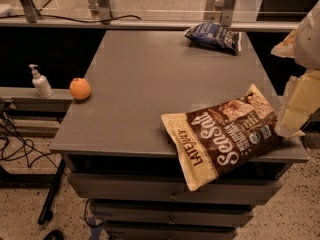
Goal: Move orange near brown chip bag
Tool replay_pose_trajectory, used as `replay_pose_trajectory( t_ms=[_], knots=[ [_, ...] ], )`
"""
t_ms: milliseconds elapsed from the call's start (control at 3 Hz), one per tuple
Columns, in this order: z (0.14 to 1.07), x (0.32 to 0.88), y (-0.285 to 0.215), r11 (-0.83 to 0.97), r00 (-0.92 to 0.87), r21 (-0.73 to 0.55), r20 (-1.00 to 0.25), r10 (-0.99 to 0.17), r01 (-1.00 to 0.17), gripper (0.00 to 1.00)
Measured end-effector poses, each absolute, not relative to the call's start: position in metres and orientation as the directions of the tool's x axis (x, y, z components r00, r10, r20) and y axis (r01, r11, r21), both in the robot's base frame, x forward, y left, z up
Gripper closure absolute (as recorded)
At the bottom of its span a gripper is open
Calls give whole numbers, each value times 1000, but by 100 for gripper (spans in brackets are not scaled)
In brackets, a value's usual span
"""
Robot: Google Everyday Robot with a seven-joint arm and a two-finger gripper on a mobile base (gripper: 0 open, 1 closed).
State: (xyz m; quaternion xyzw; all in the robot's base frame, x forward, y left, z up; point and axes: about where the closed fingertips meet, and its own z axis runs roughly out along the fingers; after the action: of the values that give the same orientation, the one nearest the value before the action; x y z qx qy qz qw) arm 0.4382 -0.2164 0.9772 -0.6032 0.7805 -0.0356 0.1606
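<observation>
The orange (80, 89) sits on the left edge of the grey table (150, 79), about halfway back. The brown chip bag (227, 134) lies flat at the front right of the table, with its lower corner hanging over the front edge. My gripper (296, 109) shows as pale cream parts at the right edge of the view, just beside the right end of the brown chip bag and far from the orange. Nothing shows in its hold.
A dark blue chip bag (212, 36) lies at the table's back right. A white pump bottle (41, 82) stands on a low ledge left of the table. Cables (20, 144) trail on the floor at left. Drawers (170, 194) sit under the tabletop.
</observation>
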Motion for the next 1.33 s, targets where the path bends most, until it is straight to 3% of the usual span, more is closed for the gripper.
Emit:
replay_pose_trajectory(
  t_ms=[667,1333],
  knots=[
    [975,459,-190,234,-166,-258,-257,-952,-937,0],
    [990,527,-94,193,-54,-276,-441,-896,-942,0]
  ],
)
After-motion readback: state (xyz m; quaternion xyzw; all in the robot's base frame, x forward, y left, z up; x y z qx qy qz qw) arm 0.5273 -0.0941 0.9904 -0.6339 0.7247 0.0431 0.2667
